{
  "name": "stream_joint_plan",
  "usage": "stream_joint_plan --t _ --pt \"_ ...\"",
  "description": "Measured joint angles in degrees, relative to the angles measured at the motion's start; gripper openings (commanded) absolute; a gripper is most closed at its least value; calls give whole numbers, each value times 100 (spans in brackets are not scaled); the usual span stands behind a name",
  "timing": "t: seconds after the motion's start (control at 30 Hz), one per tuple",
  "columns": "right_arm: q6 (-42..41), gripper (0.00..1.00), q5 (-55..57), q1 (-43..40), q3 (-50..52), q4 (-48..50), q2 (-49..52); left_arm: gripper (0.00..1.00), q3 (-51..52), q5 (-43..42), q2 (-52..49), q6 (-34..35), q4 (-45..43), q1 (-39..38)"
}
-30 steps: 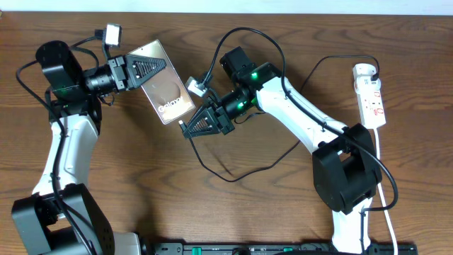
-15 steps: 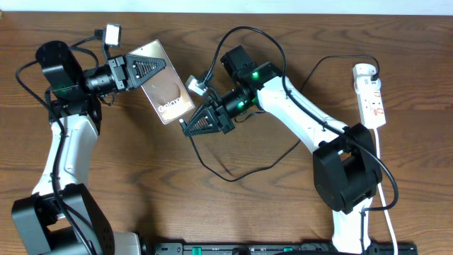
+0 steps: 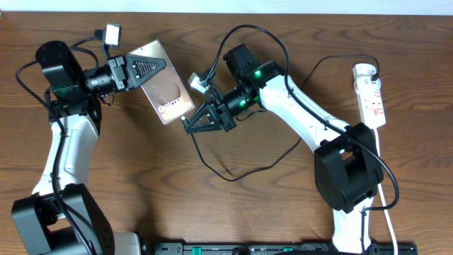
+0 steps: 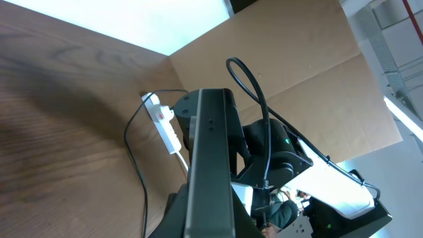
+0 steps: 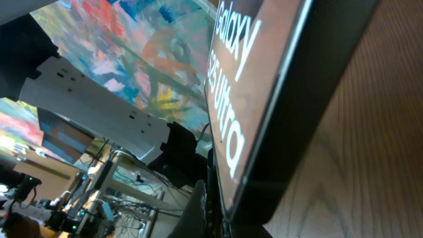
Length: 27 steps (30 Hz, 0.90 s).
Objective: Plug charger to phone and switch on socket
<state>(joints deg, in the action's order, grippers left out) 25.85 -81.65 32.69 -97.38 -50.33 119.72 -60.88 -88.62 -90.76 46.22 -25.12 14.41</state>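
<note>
Over the table (image 3: pixel 141 184), left tool (image 3: pixel 163 64) clamps the phone (image 3: pixel 170 95); right tool (image 3: pixel 186 126) pinches the charger (image 3: pixel 232 179) tip beside it.

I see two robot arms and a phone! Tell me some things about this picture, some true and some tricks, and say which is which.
1. The left jaws hold the phone. True.
2. The socket lies right under the phone. False: it lies far off, at the right edge of the table.
3. The phone shows white "Galaxy" letters. True.
4. The right jaws are over by the socket. False: they are right at the phone's lower end, shut on the charger.
</note>
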Motion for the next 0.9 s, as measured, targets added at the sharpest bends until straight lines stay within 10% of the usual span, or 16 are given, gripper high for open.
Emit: stream_joint_plan --t 0.9 --pt "-9 1 48 0 0 2 0 7 0 4 0 -129 -44 -146"
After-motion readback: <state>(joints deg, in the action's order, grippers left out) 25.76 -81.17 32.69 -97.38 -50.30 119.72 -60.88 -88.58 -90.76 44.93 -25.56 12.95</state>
